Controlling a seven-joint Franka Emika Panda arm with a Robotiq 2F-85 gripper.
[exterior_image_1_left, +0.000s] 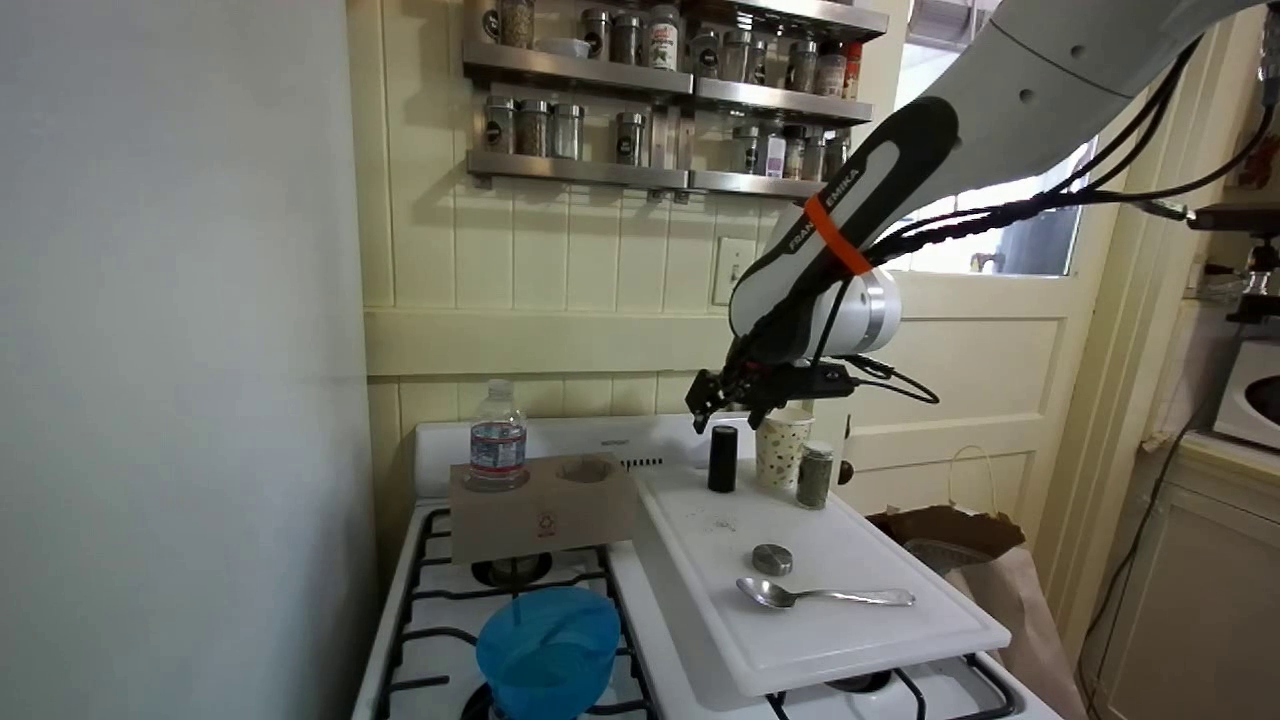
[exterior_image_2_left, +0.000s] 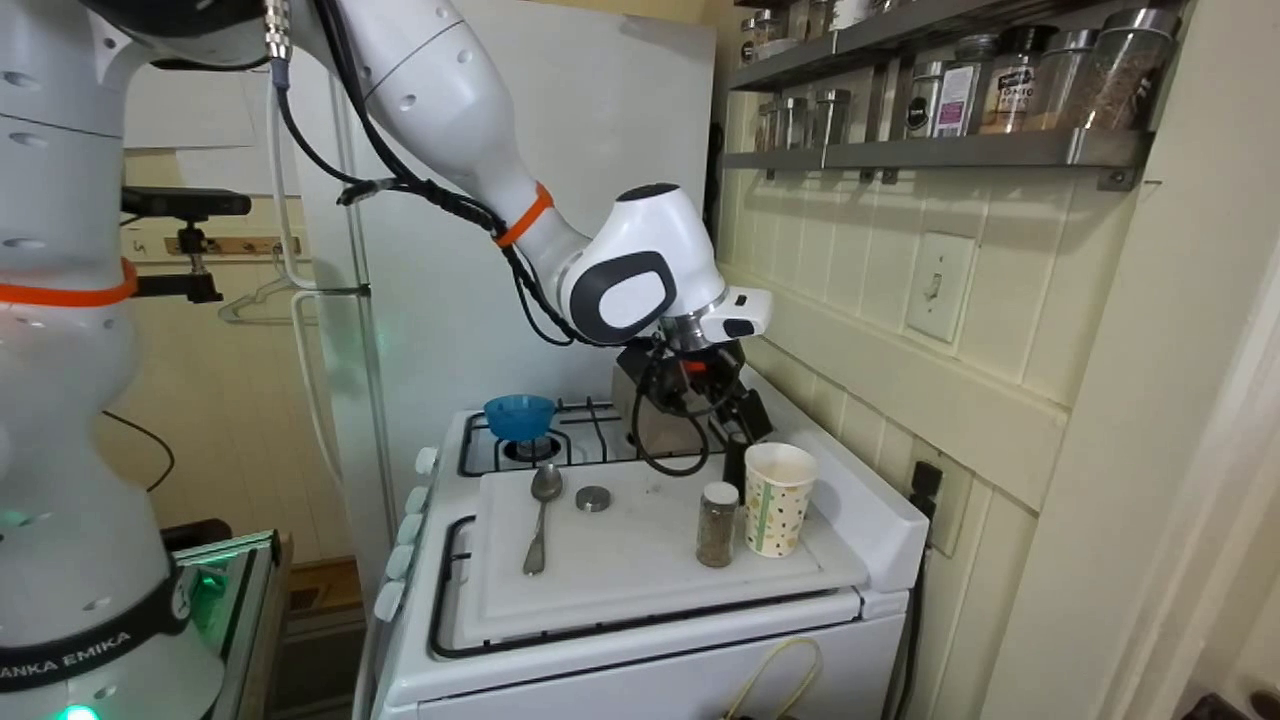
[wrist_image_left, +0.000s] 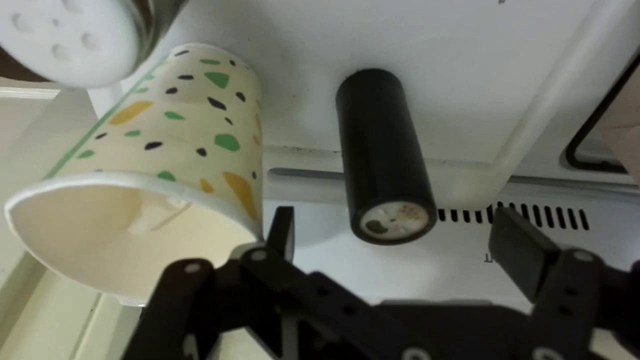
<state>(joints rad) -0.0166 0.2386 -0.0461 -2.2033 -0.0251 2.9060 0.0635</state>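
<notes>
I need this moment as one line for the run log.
gripper: open, empty | below: black cylinder, upright on white board | nearby: patterned cup, spice jar | also on board: spoon, metal lid

Blk tool (wrist_image_left: 397, 240) + cylinder (wrist_image_left: 385, 155); cream cup (wrist_image_left: 192, 117) w/ grn, orng, dk flecks; blue bowl (exterior_image_2_left: 520, 422).

The cutting board (exterior_image_1_left: 840, 545) lies on the stove (exterior_image_1_left: 645, 605). The cylinder (wrist_image_left: 385, 150) stands on it, below the gap between the fingers (wrist_image_left: 522, 252). In an exterior view, the cup (exterior_image_1_left: 783, 455) and shaker (exterior_image_1_left: 815, 477) stand right of the fingers; the lid (exterior_image_1_left: 772, 560) lies before the fingers, the spoon (exterior_image_1_left: 768, 594) farther forward. Left of the fingers, the box (exterior_image_1_left: 545, 515) carries the bottle (exterior_image_1_left: 497, 445); the bowl (exterior_image_1_left: 548, 650) sits left-forward.
</notes>
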